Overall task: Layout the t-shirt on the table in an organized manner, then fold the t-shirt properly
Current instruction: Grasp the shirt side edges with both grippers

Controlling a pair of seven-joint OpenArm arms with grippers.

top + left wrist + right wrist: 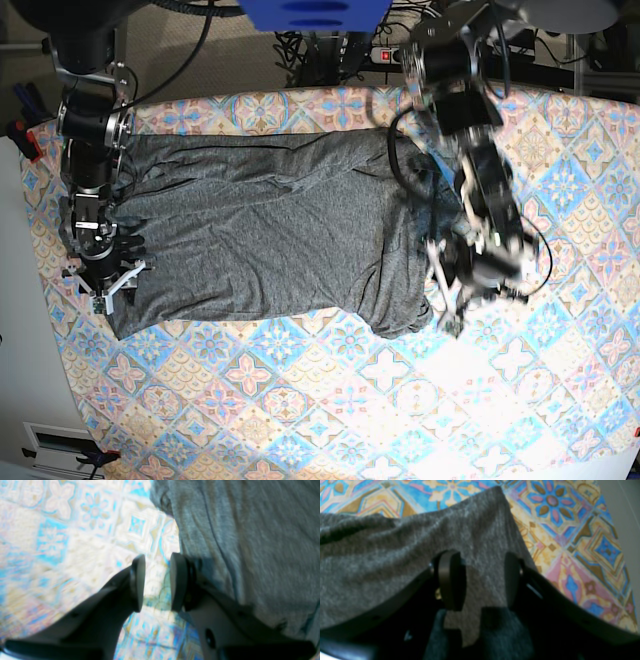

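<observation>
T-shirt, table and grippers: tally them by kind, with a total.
T-shirt: 1
Table: 1
Grippers, left and right: 2
Total: 4

Matt, soft-looking knit cloth forms the heather-grey t-shirt (290, 240).

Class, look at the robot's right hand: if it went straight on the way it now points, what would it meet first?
Probably the shirt, which lies between and beyond the right hand's tips; how far off is unclear.
</observation>
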